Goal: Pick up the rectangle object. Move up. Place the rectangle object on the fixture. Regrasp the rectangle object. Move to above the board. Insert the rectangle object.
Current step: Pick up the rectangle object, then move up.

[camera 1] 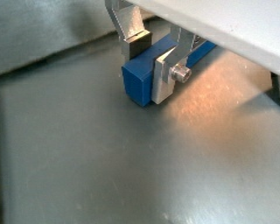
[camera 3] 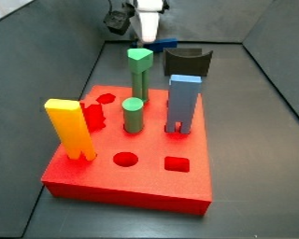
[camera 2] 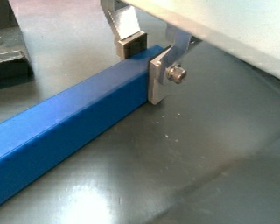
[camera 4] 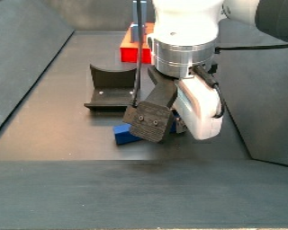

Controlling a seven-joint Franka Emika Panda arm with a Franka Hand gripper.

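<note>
Hand straddles the bar's end, long axis crosswise to the fingers.

Both wrist views: the hand point(camera 1: 156, 54) pinches the long dark-blue rectangular bar point(camera 2: 63, 120) low over the grey floor. Side view: the bar point(camera 4: 125, 135) sits just in front of the black notched fixture point(camera 4: 108, 88).

Standing in a side view: 1 yellow block point(camera 3: 70, 129), 2 green pegs point(camera 3: 138, 73) point(camera 3: 132, 116), 1 light-blue block point(camera 3: 182, 103).

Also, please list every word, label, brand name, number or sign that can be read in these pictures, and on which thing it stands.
None: no view shows readable text.
The gripper, low over the floor around the rectangle object, bears no marking.
The board and the fixture bear none either.
</note>
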